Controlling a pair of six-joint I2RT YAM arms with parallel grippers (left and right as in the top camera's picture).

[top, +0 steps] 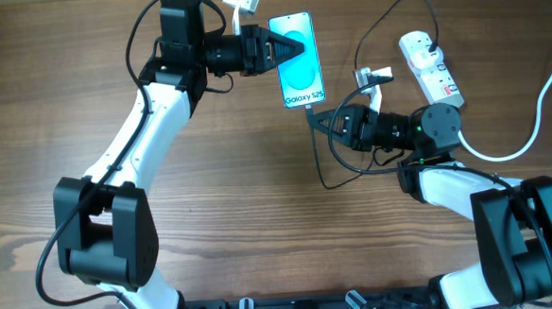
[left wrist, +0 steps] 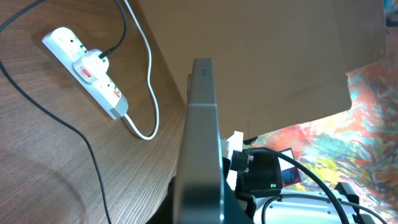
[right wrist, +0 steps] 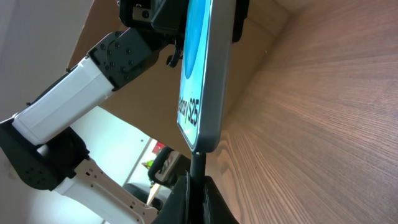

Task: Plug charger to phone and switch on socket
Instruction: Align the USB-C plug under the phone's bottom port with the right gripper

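Left gripper clamps the phone; at its six o'clock, right gripper pinches the charger tip.

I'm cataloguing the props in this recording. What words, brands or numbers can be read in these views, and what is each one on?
"Galaxy S25": on the white strip at one short edge of the phone, clear in the overhead view. The right wrist view shows the same strip at a steep angle, with only "S25" clear.
Red marks on the socket: too small to read.
Nothing else legible in any view.
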